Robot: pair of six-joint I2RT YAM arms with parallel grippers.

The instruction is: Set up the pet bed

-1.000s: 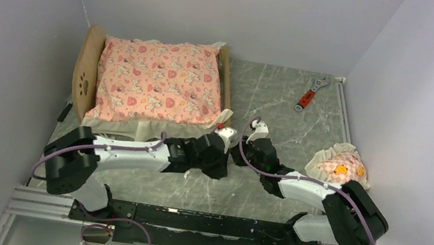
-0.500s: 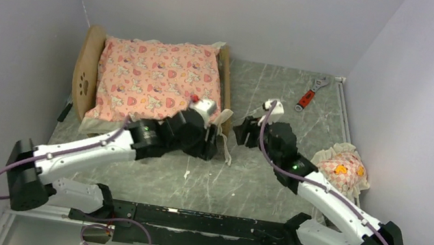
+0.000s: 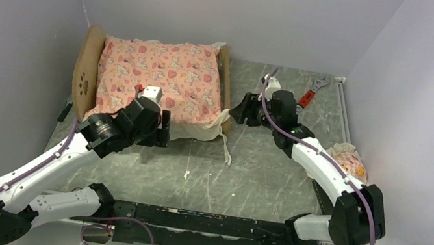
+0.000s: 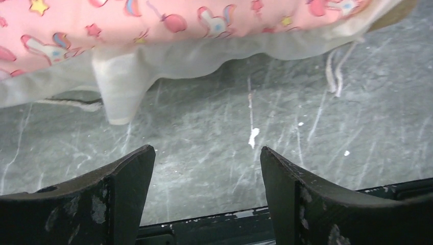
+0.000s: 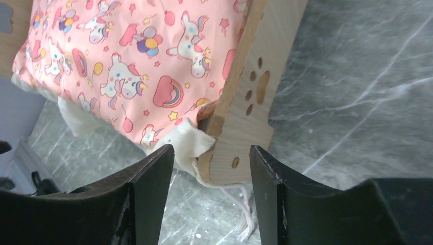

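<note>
The pet bed (image 3: 85, 69) stands at the back left, its light-wood headboard at the left and its low footboard (image 5: 255, 97), which has a paw cutout, at the right. A pink cartoon-print mattress (image 3: 158, 80) lies on it, and its white frill (image 4: 122, 87) hangs over the near side. My left gripper (image 3: 162, 132) hovers open just off the mattress's near edge, with only table between its fingers (image 4: 130, 173). My right gripper (image 3: 239, 109) is open by the footboard's near corner, and that corner (image 5: 232, 153) sits between its jaws without visible contact. The small frilled pillow (image 3: 347, 161) lies at the right, partly behind my right arm.
A red-handled wrench (image 3: 309, 95) lies at the back right. A white cord (image 3: 227, 152) trails from the bed's near right corner onto the grey marbled table (image 3: 257, 181). Walls close in on the left, back and right. A black rail (image 3: 199, 215) runs along the near edge.
Both grippers were shut at the mattress's near right corner and have opened and let go. The left arm swung left along the near edge. The right arm moved back to the footboard.
</note>
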